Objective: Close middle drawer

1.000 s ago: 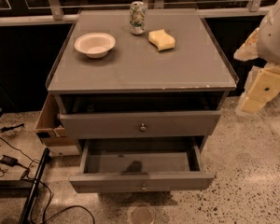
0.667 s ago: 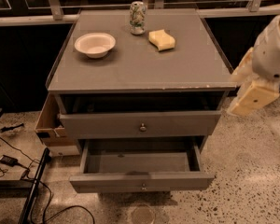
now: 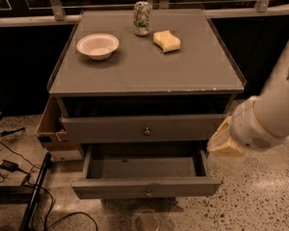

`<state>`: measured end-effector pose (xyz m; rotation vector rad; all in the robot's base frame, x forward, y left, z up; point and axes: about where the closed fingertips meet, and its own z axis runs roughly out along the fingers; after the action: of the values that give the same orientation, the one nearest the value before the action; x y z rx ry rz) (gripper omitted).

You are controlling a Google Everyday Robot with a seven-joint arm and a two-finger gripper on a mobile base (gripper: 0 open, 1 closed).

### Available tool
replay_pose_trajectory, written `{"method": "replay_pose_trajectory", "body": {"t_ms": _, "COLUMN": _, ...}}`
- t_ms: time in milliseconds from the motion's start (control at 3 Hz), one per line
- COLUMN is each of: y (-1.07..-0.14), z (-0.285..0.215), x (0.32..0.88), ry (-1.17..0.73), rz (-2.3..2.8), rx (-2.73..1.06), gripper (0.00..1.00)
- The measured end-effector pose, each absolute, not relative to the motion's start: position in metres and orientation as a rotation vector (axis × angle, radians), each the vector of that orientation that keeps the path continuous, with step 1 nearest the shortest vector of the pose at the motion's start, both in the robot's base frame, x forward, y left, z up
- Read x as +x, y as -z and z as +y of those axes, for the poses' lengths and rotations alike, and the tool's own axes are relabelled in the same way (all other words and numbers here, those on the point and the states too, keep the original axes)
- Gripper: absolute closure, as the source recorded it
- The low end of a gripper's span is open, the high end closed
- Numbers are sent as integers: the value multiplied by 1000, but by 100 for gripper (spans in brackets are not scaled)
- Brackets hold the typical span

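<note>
As far as writing goes: the can [image 3: 142, 18] has a patterned green-and-white wrap, too small to read.
Cabinet top [image 3: 149, 73]: grey and flat. The can stands upright at the back, with a yellow sponge [image 3: 166, 40] just to its right and a white bowl [image 3: 98, 45] to the left, apart from both.
Middle drawer [image 3: 147, 187]: pulled far out. It has a low grey front with a small round knob, and its inside is bare grey board.
Upper drawer [image 3: 144, 128]: slightly out, with a taller front and its own knob. It overhangs the rear of the middle drawer.
Gripper [image 3: 221, 142]: a yellowish tip on a white arm coming in from the right. It is level with the right end of the upper drawer front and above the middle drawer's right side wall. Contact: cannot tell.
Grip state: cannot tell if open or shut, with no object clearly in it.
Left side: an opened cardboard box [image 3: 50, 129] sits against the cabinet. Black cables [image 3: 9, 165] and a dark bar [image 3: 36, 191] lie on the floor.
Below drawer: a round object [image 3: 147, 220] on the floor, which I can't identify.
Floor [image 3: 260, 201]: speckled terrazzo.
Room: dim, with a metal rail and dark glass [image 3: 53, 4] behind the cabinet.
</note>
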<state>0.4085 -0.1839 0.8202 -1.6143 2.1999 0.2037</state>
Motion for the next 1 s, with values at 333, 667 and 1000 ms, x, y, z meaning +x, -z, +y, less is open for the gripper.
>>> {"method": "replay_pose_trajectory", "body": {"t_ms": 333, "y": -738, "z": -172, "x": 395, "ry": -403, "rz": 2194, "rx": -1597, "gripper": 100}}
{"method": "replay_pose_trajectory", "body": {"t_ms": 667, "y": -738, "z": -172, "x": 395, "ry": -403, "rz": 2194, "rx": -1597, "gripper": 100}}
{"method": "replay_pose_trajectory", "body": {"t_ms": 1000, "y": -705, "z": -176, "x": 389, "ry": -389, "rz": 2170, "rx": -1595, "gripper": 100}}
